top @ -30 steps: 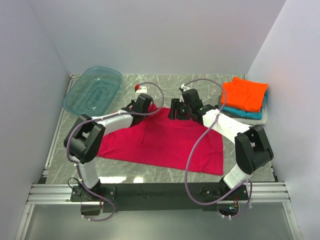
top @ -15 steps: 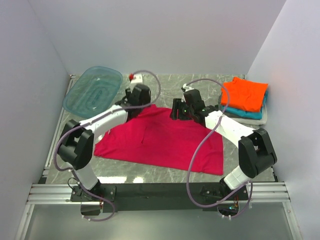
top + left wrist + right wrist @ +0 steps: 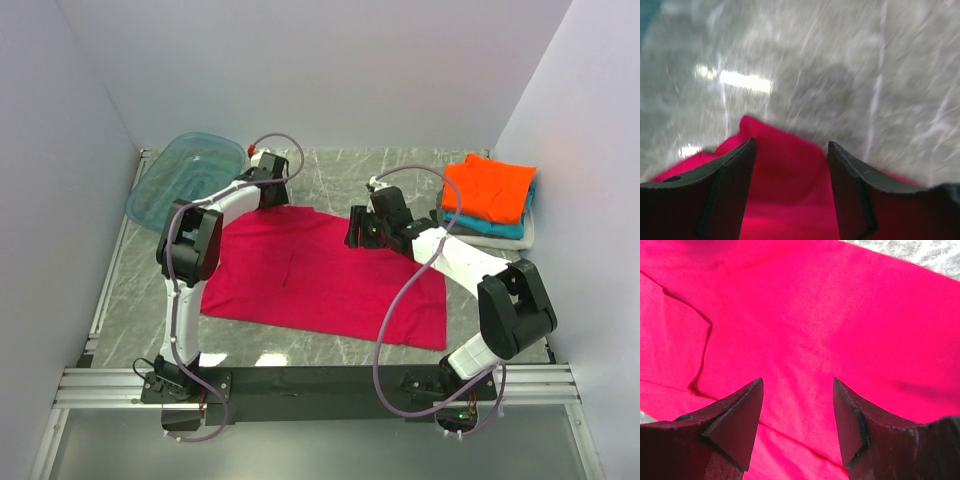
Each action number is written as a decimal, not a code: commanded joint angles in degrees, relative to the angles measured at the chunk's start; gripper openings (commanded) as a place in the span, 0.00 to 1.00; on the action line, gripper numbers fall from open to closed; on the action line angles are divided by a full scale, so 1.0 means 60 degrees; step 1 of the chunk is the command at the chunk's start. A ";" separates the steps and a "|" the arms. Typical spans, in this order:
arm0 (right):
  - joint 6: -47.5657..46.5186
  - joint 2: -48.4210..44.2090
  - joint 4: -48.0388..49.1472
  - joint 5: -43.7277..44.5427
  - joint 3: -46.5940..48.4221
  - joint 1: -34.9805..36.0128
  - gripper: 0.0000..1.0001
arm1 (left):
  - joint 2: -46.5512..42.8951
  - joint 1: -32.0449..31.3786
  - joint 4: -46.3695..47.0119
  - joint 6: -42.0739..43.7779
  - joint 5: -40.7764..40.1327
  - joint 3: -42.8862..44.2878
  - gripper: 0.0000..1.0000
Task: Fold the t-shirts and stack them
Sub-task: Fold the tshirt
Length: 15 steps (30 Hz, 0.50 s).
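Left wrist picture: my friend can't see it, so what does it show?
A raised edge of the crimson t-shirt shows between two dark jaws that stand apart. Past it lies the blurry grey marble table.

tub (image 3: pixel 186 182) near left pincer (image 3: pixel 791 144), folded stack (image 3: pixel 488 198) far right

The crimson-magenta t-shirt (image 3: pixel 320 275) lies spread out and mostly flat across the middle of the marbled tabletop (image 3: pixel 330 170). It is unfolded, with a soft crease running through its centre and its far left corner slightly bunched. At the far right, well apart from it, sits a folded stack: the bright orange t-shirt (image 3: pixel 487 190) on top, the teal t-shirt (image 3: pixel 492 229) beneath, and the grey-white t-shirt (image 3: pixel 505 240) at the bottom.
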 commanded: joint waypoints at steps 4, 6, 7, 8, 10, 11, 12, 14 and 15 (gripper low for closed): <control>-0.0132 0.0079 0.0488 -0.0203 -0.0058 -0.0117 0.64 | -0.0759 0.0316 0.0257 -0.0568 0.0018 -0.0912 0.66; -0.0074 0.0108 0.0576 -0.0305 -0.0087 -0.0117 0.64 | -0.0788 0.0374 0.0300 -0.0481 -0.0100 -0.1015 0.67; -0.0059 0.0094 0.0620 -0.0320 -0.0102 -0.0117 0.64 | -0.0817 0.0375 0.0373 -0.0436 -0.0115 -0.1060 0.68; -0.0044 0.0094 0.0635 -0.0335 -0.0160 -0.0131 0.64 | -0.0847 0.0389 0.0476 -0.0363 -0.0144 -0.1075 0.69; -0.0044 0.0152 0.0606 -0.0335 -0.0146 -0.0117 0.64 | -0.0861 0.0433 0.0491 -0.0319 -0.0203 -0.1089 0.69; -0.0059 0.0167 0.0591 -0.0335 -0.0117 -0.0117 0.64 | -0.0861 0.0433 0.0462 -0.0333 -0.0246 -0.1075 0.69; -0.0059 0.0182 0.0577 -0.0321 -0.0116 -0.0131 0.64 | -0.0919 0.0448 0.0476 -0.0348 -0.0290 -0.1118 0.69; -0.0059 0.0167 0.0591 -0.0321 -0.0145 -0.0131 0.64 | -0.1167 0.0448 0.0666 -0.0406 -0.0408 -0.1322 0.69; -0.0059 0.0167 0.0591 -0.0306 -0.0175 -0.0117 0.64 | -0.1285 0.0462 0.0928 -0.0407 -0.0393 -0.1570 0.69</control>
